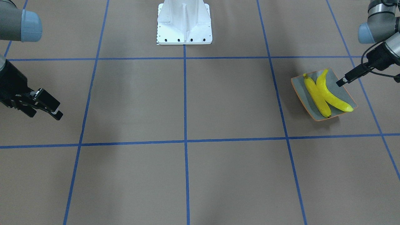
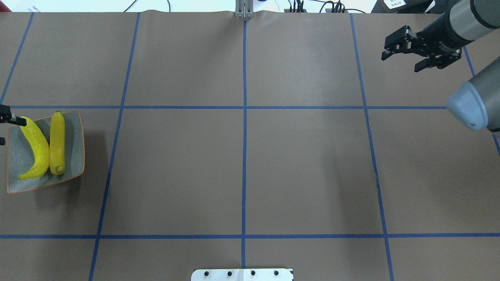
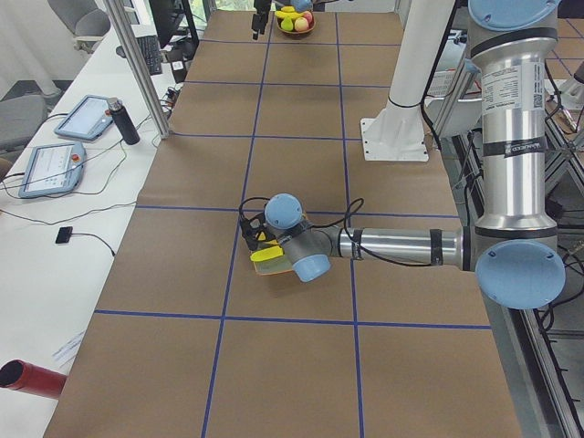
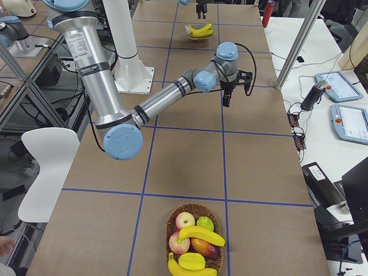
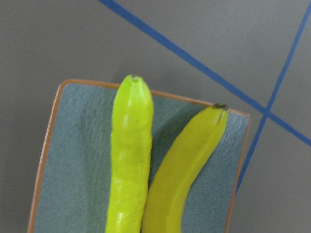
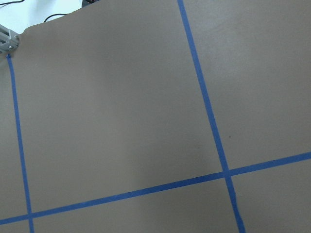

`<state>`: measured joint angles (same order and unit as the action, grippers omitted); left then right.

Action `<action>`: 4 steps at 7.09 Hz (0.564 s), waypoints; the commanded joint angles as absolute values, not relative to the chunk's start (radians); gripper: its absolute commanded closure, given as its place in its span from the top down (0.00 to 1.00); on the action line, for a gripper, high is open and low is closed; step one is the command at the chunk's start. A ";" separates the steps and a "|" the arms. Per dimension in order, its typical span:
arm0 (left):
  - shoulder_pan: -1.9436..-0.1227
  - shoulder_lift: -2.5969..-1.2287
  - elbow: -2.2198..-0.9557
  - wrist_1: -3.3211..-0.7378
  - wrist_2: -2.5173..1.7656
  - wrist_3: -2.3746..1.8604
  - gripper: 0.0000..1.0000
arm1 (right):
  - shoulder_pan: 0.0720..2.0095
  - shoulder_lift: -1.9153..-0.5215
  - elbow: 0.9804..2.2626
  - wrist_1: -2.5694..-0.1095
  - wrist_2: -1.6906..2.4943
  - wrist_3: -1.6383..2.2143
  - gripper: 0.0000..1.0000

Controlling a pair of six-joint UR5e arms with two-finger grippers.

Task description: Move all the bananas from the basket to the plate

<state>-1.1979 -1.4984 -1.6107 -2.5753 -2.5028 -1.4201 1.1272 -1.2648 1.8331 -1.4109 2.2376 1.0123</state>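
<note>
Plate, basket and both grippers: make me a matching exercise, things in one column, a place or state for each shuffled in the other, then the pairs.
Things
1. plate
2. basket
3. right gripper
4. left gripper

Places or states
A. open above bare table
B. carries two bananas
C. holds mixed fruit
D. hovers at the plate's edge

Pairs: 1-B, 2-C, 3-A, 4-D.

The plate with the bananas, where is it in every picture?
Front-facing: plate at right.
Overhead: left edge.
Exterior left: middle, mostly under the near arm.
Exterior right: top, far end.
Left wrist: fills the lower frame.
Right wrist: not in it.
Landmark: two bananas lying on it.
</note>
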 commanded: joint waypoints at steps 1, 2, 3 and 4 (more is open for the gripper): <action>-1.244 -1.601 -1.612 -2.481 -2.462 -1.411 1.00 | 1.193 -1.386 1.830 -1.411 2.227 0.800 1.00; -1.235 -1.630 -1.614 -2.452 -2.410 -1.410 1.00 | 1.244 -1.440 1.807 -1.411 2.226 0.669 1.00; -1.226 -1.681 -1.620 -2.369 -2.387 -1.382 1.00 | 1.305 -1.480 1.758 -1.411 2.223 0.503 1.00; -1.224 -1.731 -1.627 -2.264 -2.338 -1.347 1.00 | 1.372 -1.485 1.688 -1.411 2.223 0.380 1.00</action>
<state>-1.2286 -1.6709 -1.6195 -2.3761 -2.3903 -1.3833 1.2926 -1.4584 1.7611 -1.4113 2.2243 0.5501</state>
